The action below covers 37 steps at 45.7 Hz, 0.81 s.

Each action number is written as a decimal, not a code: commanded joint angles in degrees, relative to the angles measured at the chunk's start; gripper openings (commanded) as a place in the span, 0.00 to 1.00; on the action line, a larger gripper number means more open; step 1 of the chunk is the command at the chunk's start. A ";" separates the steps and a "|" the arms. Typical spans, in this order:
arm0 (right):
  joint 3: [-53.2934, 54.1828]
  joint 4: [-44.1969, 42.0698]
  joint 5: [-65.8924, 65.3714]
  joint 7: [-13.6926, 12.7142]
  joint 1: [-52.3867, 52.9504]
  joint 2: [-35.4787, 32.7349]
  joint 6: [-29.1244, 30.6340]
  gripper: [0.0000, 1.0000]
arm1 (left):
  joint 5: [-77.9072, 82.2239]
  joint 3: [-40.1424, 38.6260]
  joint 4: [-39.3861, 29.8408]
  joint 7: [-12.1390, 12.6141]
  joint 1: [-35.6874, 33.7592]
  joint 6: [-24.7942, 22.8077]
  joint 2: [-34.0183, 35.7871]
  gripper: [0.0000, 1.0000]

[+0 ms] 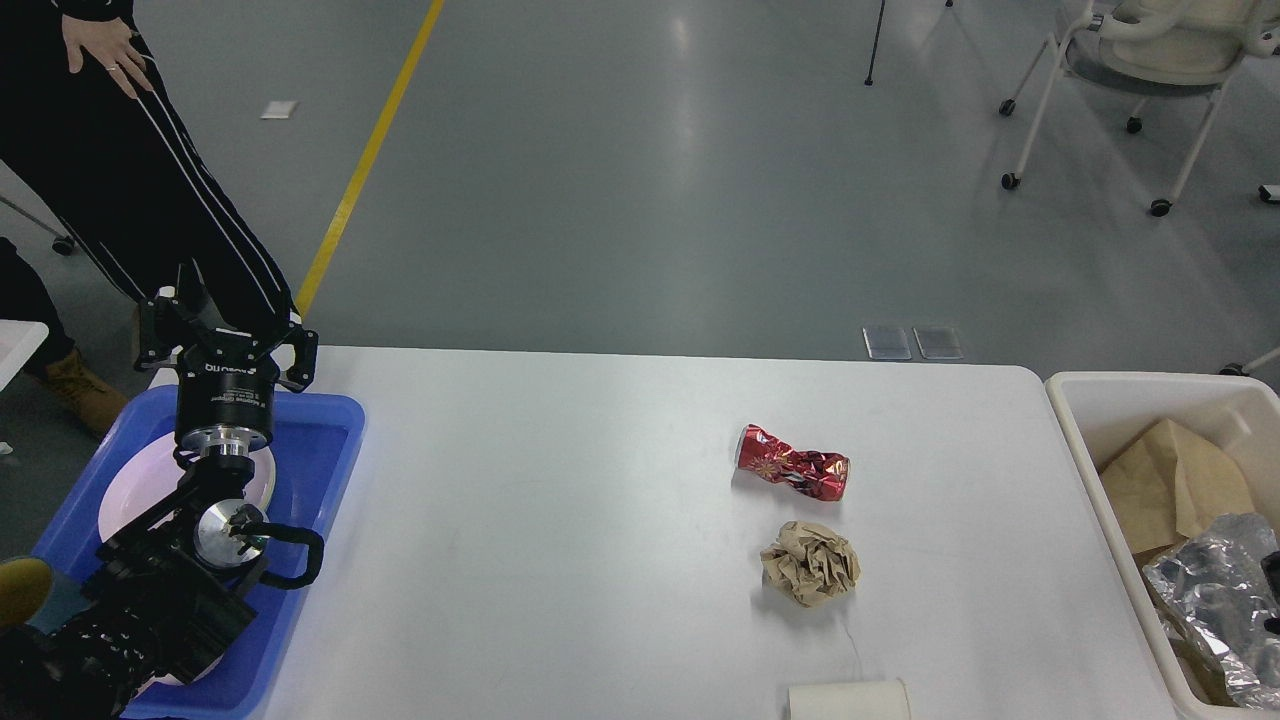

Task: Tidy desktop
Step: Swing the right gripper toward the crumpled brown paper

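Claw (222, 318) of the left arm stands upright above the far end of the blue tray (340, 440), its fingers (300, 352) spread wide apart and holding nothing, touching nothing; the right claw may be the dark edge at the far right of the bin, but whether it is open or closed cannot be told. One white plate (135, 480) lies in the tray under the arm; one crushed red can (794, 474) lies on its side on the desktop (560, 540), with one ball of crumpled brown paper (810, 565) just nearer, apart from it; one white roll (848, 700) shows at the near edge. One cream bin (1090, 400) sits beside the desktop's right end, holding brown paper and crinkled foil. The desktop fills the lower view, white and matte, with rounded corners; beyond it lies a grey glossy floor with one yellow line (370, 150); a wheeled chair (1140, 60) stands far right; a person in black trousers (140, 180) stands far left.
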 commanded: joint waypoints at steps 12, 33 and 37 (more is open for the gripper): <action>-5.37 10.86 -2.76 4.30 36.35 -2.15 22.73 1.00 | 0.00 -0.09 0.00 0.00 0.00 0.01 0.00 0.97; -8.09 83.63 -39.59 6.95 74.86 -13.06 32.69 1.00 | 0.00 0.00 0.00 0.00 0.00 0.01 0.00 0.97; -10.73 88.04 -39.59 6.95 76.71 -12.10 33.13 1.00 | 0.00 0.00 0.00 0.00 0.00 0.01 0.00 0.97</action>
